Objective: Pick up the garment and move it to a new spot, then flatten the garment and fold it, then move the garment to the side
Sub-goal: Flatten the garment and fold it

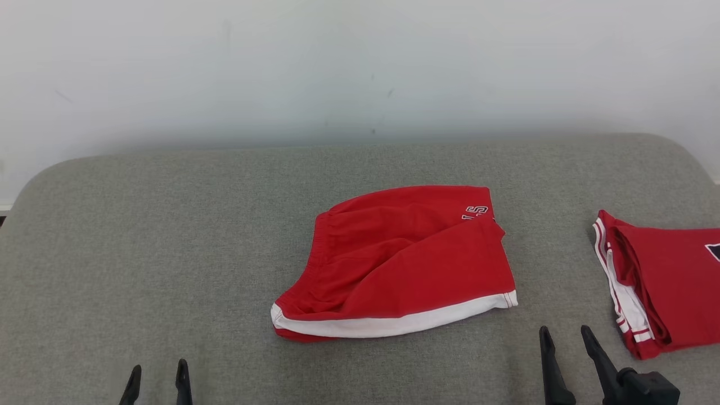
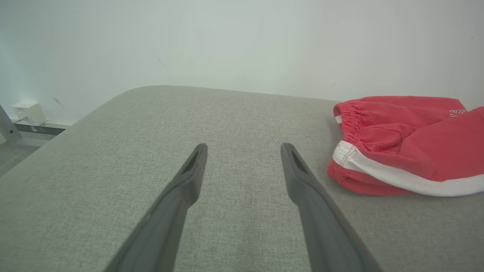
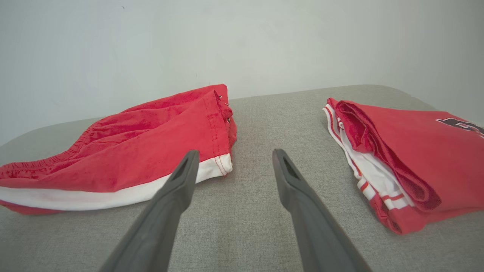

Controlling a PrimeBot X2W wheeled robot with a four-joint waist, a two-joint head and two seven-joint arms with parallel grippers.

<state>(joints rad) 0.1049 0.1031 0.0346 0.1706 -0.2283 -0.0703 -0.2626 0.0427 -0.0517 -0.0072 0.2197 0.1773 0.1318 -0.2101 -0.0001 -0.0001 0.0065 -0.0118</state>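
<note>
1. Tools: left tool (image 1: 158, 367) and right tool (image 1: 565, 329) hover above the near edge of the grey bench (image 1: 140, 253), both spread wide and empty.
2. The red shorts (image 1: 399, 259) lie mid-bench, farther away, between them and closer to the right tool, long axis left-right.
3. They look folded, with the white hem on the near side and the waistband on the left.
4. A second folded garment (image 1: 669, 281) lies at the right.

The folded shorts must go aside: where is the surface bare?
Widest free patch: the grey surface left of the red shorts, up to its rounded left edge. A bare strip runs behind them toward the wall. Crowded on the right: a narrower gap, then the folded red garment, with the right gripper close by.
</note>
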